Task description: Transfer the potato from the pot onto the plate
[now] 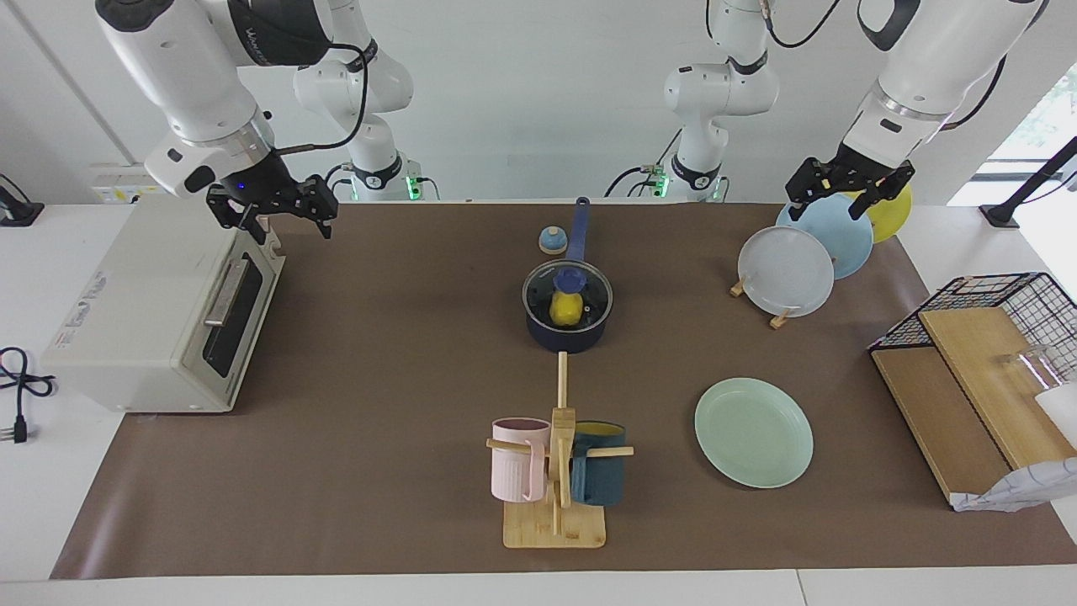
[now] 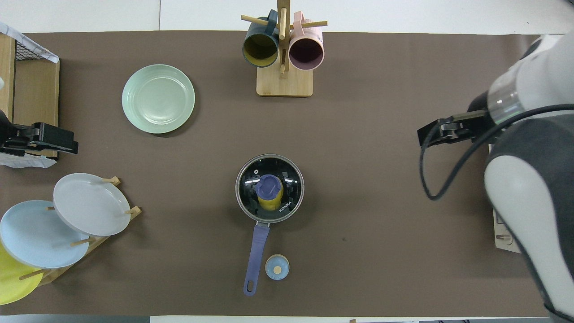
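The dark navy pot (image 1: 568,330) stands mid-table with its glass lid (image 1: 589,290) on and its blue handle pointing toward the robots. The yellow potato (image 1: 565,310) lies inside it and shows through the lid, also in the overhead view (image 2: 269,204). The mint-green plate (image 1: 753,431) lies empty on the mat, farther from the robots than the pot, toward the left arm's end (image 2: 158,98). My left gripper (image 1: 846,192) hangs open and empty near the plate rack. My right gripper (image 1: 273,215) hangs open and empty over the mat near the toaster oven.
A toaster oven (image 1: 160,311) stands at the right arm's end. A mug tree (image 1: 555,471) holds a pink and a dark teal mug. A rack (image 1: 782,318) holds grey-white, light blue and yellow plates. A small blue knob-like piece (image 1: 551,240) lies beside the pot handle. A wire basket (image 1: 1001,311) with wooden boards is at the left arm's end.
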Available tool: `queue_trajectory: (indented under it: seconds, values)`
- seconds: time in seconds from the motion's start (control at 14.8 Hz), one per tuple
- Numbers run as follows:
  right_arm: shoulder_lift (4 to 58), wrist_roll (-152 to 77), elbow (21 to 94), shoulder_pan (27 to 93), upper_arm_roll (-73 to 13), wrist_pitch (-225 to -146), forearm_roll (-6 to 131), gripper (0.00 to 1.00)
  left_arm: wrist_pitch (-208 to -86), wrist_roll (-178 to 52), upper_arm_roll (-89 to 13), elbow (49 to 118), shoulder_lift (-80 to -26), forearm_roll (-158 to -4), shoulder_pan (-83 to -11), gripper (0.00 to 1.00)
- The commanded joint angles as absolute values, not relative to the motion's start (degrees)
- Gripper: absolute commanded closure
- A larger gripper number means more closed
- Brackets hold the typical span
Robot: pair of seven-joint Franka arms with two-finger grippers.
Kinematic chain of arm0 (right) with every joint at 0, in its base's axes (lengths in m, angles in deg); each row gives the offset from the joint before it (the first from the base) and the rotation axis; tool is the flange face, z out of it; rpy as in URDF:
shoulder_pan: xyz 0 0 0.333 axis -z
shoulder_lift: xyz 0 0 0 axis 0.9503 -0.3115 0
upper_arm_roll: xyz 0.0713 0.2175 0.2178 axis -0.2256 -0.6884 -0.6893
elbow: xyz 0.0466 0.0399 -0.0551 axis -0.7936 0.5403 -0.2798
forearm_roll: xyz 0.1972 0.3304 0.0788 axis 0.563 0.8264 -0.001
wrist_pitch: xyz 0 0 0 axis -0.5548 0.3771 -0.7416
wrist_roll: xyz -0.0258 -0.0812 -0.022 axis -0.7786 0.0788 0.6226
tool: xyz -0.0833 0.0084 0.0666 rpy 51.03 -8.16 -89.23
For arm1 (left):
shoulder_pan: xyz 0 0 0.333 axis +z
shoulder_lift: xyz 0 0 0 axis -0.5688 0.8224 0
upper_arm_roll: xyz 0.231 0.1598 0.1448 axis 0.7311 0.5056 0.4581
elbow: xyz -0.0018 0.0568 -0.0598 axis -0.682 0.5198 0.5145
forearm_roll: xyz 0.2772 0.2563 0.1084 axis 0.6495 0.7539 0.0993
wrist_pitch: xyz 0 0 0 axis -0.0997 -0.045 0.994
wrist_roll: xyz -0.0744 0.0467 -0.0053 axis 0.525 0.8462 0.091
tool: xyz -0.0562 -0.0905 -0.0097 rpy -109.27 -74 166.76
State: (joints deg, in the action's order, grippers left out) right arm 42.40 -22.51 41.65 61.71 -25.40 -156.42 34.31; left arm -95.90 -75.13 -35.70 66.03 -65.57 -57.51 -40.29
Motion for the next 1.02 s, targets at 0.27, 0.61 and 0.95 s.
queue_trajectory:
  seconds: [0.27,0.61,0.95]
  values:
    - [33.96,-0.10,34.21,43.14,-25.53,-157.86,33.73,0.00,-97.41,-74.83,-35.72,67.87,-66.95,-56.57,-40.56,0.00]
    - [31.82,8.19,41.46,35.29,-25.62,-171.29,31.44,0.00,-97.41,-74.74,-35.72,67.87,-66.95,-56.57,-40.56,0.00]
    - [33.60,8.36,51.08,32.40,-25.62,-181.68,30.92,0.00,-97.49,-74.74,-35.72,67.87,-66.95,-56.57,-40.56,0.00]
